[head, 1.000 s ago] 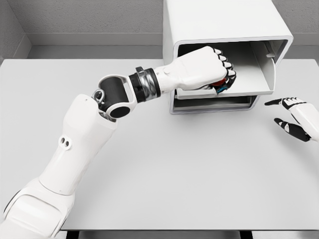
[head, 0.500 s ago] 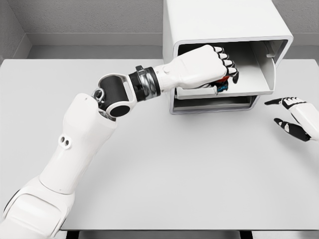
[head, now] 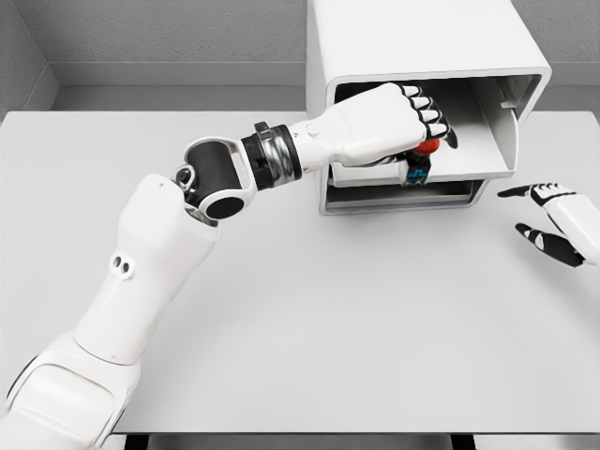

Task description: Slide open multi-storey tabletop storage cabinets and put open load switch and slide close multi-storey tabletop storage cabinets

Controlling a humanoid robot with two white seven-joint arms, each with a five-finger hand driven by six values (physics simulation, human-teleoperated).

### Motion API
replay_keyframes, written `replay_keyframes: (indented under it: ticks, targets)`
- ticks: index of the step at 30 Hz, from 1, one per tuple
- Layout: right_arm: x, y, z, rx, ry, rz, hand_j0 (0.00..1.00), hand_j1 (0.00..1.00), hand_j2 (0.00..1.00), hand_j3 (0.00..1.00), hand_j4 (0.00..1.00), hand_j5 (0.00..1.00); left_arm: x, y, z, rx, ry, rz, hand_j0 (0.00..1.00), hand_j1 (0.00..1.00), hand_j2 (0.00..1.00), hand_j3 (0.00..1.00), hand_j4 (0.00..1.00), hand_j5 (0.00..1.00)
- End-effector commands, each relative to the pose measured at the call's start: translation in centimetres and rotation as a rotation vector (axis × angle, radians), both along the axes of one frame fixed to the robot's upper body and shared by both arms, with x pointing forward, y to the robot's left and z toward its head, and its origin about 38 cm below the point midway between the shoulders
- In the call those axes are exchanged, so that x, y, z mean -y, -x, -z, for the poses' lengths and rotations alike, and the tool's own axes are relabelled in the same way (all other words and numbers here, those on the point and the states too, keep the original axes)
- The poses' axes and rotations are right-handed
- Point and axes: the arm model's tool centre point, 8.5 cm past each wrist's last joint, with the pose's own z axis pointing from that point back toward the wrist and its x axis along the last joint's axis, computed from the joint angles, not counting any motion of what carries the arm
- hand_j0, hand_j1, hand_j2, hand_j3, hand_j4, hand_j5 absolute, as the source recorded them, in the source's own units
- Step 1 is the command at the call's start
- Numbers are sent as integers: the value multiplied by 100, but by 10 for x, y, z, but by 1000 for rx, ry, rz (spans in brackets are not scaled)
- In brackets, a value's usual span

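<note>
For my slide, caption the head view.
Left hand lowers load switch into cabinet's open drawer.

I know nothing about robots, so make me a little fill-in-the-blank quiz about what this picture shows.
1. The cabinet stands on a ____ table.
2. The left hand reaches into the cabinet's ____ drawer.
3. The part of the small switch peeking out beside the fingers is ____ in colour.
4. The right hand rests near the picture's ____ edge, holding nothing.

Missing words: white; upper; red; right
</note>
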Motion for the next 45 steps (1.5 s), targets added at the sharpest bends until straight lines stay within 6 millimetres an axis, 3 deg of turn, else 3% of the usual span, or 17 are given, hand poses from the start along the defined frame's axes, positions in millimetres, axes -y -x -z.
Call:
replay_keyframes:
  ticks: [1, 25, 39, 45]
  targets:
    - [0, 0, -1, 2, -6, 1, 69, 69, 69, 69, 69, 69, -2, -1, -1, -2, 10, -6, 76, 76, 76, 76, 76, 76]
    - [1, -1, 0, 1, -5, 3, 69, 69, 69, 69, 69, 69, -7, -4, -6, -2, 30, -19, 84, 84, 84, 84, 84, 84]
    - [1, -1, -1, 4, -4, 3, 69, 69, 69, 69, 69, 69, -9, 2, -15, 21, 58, -12, 100, 100, 100, 100, 100, 100]
    - [1, -1, -2, 5, -3, 3, 69, 69, 69, 69, 69, 69, -8, 4, -15, 26, 60, -6, 100, 100, 100, 100, 100, 100]
